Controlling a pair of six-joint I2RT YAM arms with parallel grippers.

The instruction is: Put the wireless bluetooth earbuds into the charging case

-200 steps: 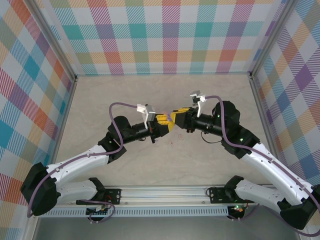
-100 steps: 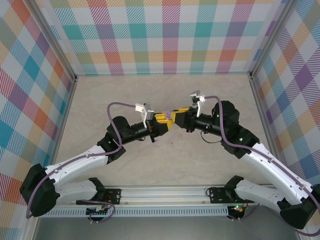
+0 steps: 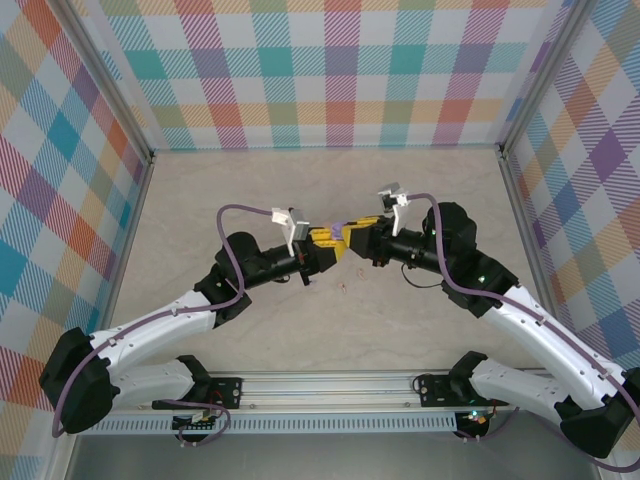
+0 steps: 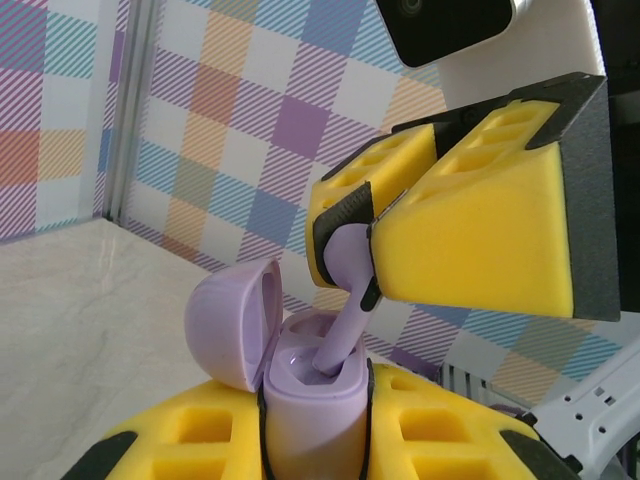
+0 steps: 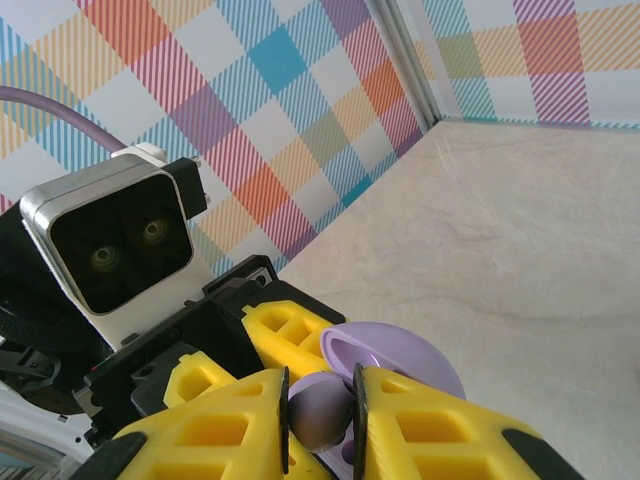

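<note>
- Left gripper (image 4: pixel 315 430): honeycombed yellow foam pads clamped on a glossy lilac plastic charging case (image 4: pixel 305 395), its domed lid (image 4: pixel 228 322) hinged open.
- Right gripper (image 5: pixel 322 425): foam pads pinch a smooth purple stemmed earbud (image 4: pixel 345 290), its stem tip in the case's well.
- Surround: matte beige tabletop (image 3: pixel 420 190), plaid walls (image 3: pixel 340 70).

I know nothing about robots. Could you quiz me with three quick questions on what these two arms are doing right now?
1. What does the left gripper hold?
A) a pink disc
B) the purple charging case
C) nothing
2. True or false: the case's lid is shut.
3. Fill in the blank: the right gripper pinches a purple ____, whose lower end reaches into the case's opening.
Key: 1 B. 2 False, the lid stands hinged open. 3 earbud.
</note>
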